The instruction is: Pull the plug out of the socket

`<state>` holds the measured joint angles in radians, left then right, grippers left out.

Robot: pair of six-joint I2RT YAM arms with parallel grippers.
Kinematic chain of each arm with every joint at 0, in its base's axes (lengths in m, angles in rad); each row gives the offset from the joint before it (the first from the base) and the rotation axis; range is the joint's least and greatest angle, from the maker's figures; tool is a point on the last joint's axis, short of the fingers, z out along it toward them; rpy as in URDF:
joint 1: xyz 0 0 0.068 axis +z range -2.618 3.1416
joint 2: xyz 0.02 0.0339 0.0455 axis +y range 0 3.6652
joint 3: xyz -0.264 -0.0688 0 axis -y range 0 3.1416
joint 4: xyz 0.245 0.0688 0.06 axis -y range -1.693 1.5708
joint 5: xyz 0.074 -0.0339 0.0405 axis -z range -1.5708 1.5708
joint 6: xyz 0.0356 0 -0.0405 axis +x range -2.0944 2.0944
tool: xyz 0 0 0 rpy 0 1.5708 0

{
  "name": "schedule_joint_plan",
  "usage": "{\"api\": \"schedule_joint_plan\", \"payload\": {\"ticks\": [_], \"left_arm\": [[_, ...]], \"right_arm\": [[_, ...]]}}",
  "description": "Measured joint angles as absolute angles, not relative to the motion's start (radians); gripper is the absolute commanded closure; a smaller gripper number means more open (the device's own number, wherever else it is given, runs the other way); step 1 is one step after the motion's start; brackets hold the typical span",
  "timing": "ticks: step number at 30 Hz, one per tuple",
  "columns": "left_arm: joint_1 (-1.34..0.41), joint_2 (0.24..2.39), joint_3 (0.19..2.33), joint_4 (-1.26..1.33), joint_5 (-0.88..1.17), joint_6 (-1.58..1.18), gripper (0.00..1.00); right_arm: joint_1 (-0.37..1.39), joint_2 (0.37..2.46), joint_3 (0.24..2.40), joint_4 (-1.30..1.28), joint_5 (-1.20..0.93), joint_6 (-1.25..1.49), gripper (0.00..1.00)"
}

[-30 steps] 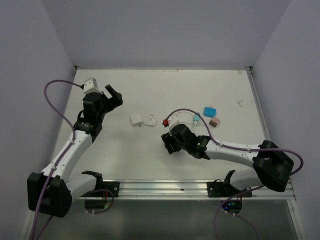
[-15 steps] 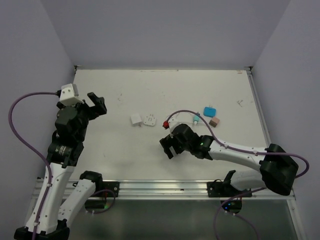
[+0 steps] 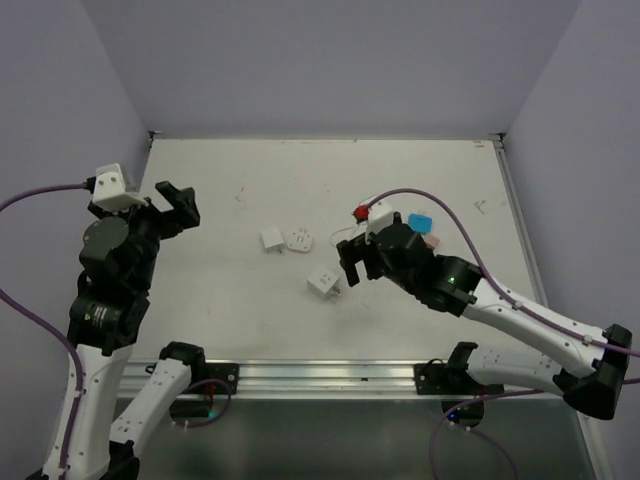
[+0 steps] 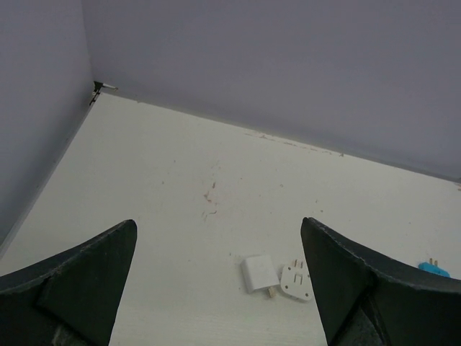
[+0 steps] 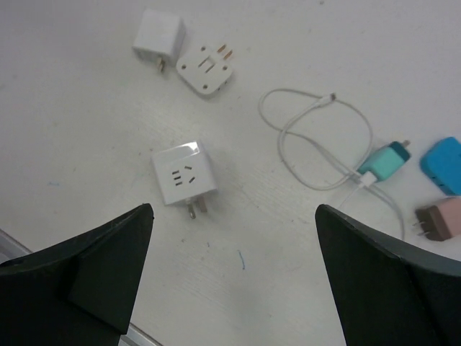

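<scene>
We see that the right gripper (image 3: 349,265) has spread its jaws wide and risen almost straight up. The socket (image 3: 323,281), hidden beneath it a second ago, now lies uncovered on the bench (image 3: 230,290), apart from the gripper. The left gripper (image 3: 177,205) has swung away to the bench's left edge, and the left arm (image 3: 100,300) has reared upright.

In the right wrist view the picture's edge cuts through the blue plug (image 5: 446,164) and the pink plug (image 5: 438,220), both just past the jaw on that side, and the bottom edge cuts off both jaws. In the left wrist view 1 jaw covers all but a corner of the blue plug (image 4: 434,268). From above, the right arm (image 3: 440,275) hides most of the pink plug beyond its jaws, and the socket (image 3: 323,281) shows slots too small to read.
</scene>
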<state>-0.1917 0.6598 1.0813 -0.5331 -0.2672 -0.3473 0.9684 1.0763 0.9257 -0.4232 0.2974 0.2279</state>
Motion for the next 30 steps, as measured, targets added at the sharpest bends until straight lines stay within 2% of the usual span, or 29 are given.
{"api": "schedule_joint_plan", "payload": {"ticks": [8, 15, 21, 30], "left_arm": [[-0.192, 0.619, 1.253, -0.574, -0.289, -0.323, 0.0], [-0.192, 0.607, 1.389, -0.618, -0.342, -0.294, 0.0], [-0.192, 0.606, 1.47, -0.64, -0.401, -0.266, 0.0], [-0.192, 0.605, 1.477, -0.649, -0.432, -0.246, 0.0]], "right_arm": [[0.968, 0.877, 1.131, -0.644, 0.62, 0.23, 0.01], [0.968, 0.617, 1.212, -0.739, 0.858, 0.189, 0.01], [0.968, 0.448, 1.215, -0.739, 0.979, 0.103, 0.01], [0.968, 0.299, 1.19, -0.698, 1.039, -0.006, 0.01]]}}
